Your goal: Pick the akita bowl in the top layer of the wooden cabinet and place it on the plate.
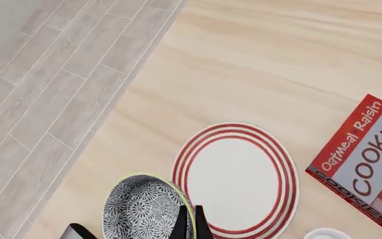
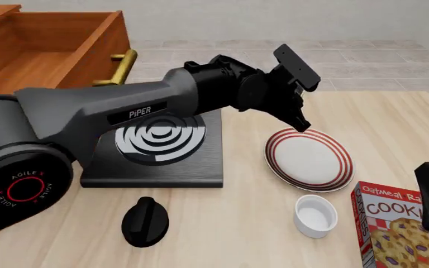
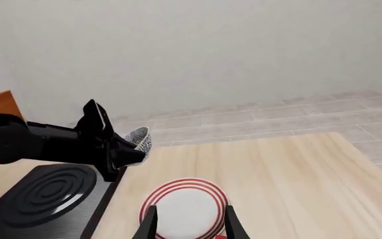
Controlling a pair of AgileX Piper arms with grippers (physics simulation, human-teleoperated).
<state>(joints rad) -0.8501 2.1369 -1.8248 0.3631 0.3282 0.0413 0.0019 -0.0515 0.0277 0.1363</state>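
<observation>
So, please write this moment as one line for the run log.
stage: carry | left gripper: shut on akita bowl | bowl: in air beside plate, not on it | right gripper: open | top drawer: open

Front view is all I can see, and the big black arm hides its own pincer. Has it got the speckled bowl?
Observer: Yes. The left wrist view shows the left pincer shut on the rim of the akita bowl.
Operator: Is it on the plate yet?
Observer: No. In the right wrist view it hangs in the air, not touching the plate.
Operator: And my other pincer?
Observer: The right pincer is open, holding nothing.
</observation>
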